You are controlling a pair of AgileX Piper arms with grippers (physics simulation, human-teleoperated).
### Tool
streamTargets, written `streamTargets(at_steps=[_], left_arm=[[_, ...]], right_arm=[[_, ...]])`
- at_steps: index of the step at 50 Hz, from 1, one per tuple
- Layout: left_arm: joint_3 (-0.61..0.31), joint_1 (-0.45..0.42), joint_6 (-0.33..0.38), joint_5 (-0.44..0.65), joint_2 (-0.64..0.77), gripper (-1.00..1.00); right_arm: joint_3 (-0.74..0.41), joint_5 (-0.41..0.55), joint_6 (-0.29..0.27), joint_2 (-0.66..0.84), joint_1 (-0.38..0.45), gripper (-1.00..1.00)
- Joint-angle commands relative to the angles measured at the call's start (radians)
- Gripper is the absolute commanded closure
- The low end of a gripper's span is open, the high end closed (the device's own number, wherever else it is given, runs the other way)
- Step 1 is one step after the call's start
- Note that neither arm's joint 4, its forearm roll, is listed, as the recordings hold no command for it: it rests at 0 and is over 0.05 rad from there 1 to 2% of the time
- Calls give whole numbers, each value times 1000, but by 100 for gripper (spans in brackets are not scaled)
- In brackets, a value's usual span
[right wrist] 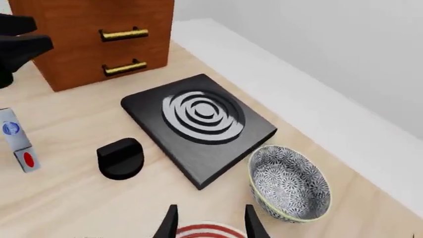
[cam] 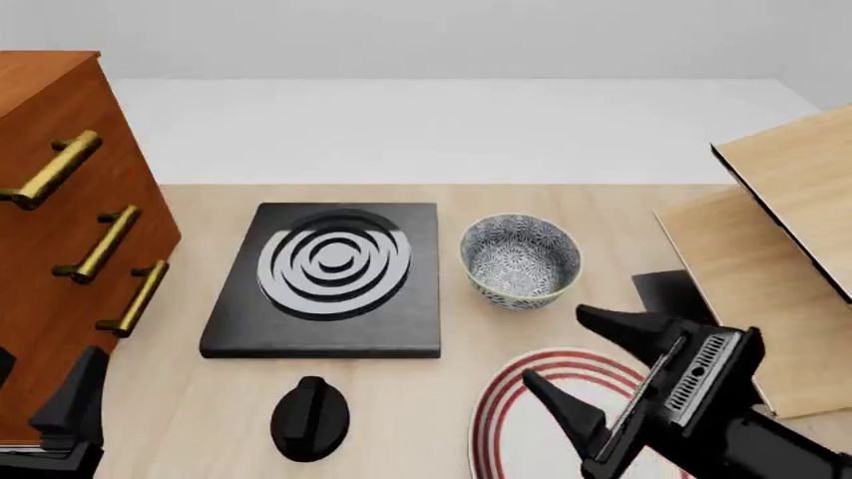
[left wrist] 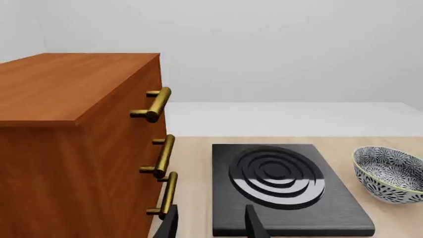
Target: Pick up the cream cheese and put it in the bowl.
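Observation:
The cream cheese (right wrist: 16, 141), a pale grey-blue flat box with a blue oval logo and a red mark on one end, lies on the table near the left arm; only the right wrist view shows it. The speckled blue-and-white bowl (cam: 521, 257) (right wrist: 289, 182) (left wrist: 389, 173) stands upright and empty beside the stove plate. My right gripper (cam: 560, 347) (right wrist: 210, 225) hovers open over the red-ringed plate, just short of the bowl, holding nothing. My left gripper (left wrist: 211, 225) is open and empty too, low by the cabinet at the table's near left.
A black stove plate (cam: 333, 274) with silver rings lies mid-table, with a black knob (cam: 310, 417) in front of it. The wooden cabinet (cam: 54, 249) with brass handles stands at left. The red-ringed white plate (cam: 526, 429) lies under my right gripper. Wooden boards (cam: 772, 259) stand at right.

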Motion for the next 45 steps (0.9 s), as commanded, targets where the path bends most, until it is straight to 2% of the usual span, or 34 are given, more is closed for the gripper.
streamTargets(at_steps=[1,14,17,22,23,36,45], left_arm=[[0,0,0,0,0,-100],[0,0,0,0,0,-100],[0,0,0,0,0,-100],[0,0,0,0,0,-100],[0,0,0,0,0,-100],[0,0,0,0,0,-100],[0,0,0,0,0,-100]], right_arm=[[-113,-125,-32,331,196,-100],[-276,-165,-16,621,366,-100],[-321,-154,9,654,408,-100],[-368,-158,3,723,439,-100],[-381,-162,18,737,449,-100],[-531,-170,34,943,526,-100],[-596,-164,47,1018,556,-100]])
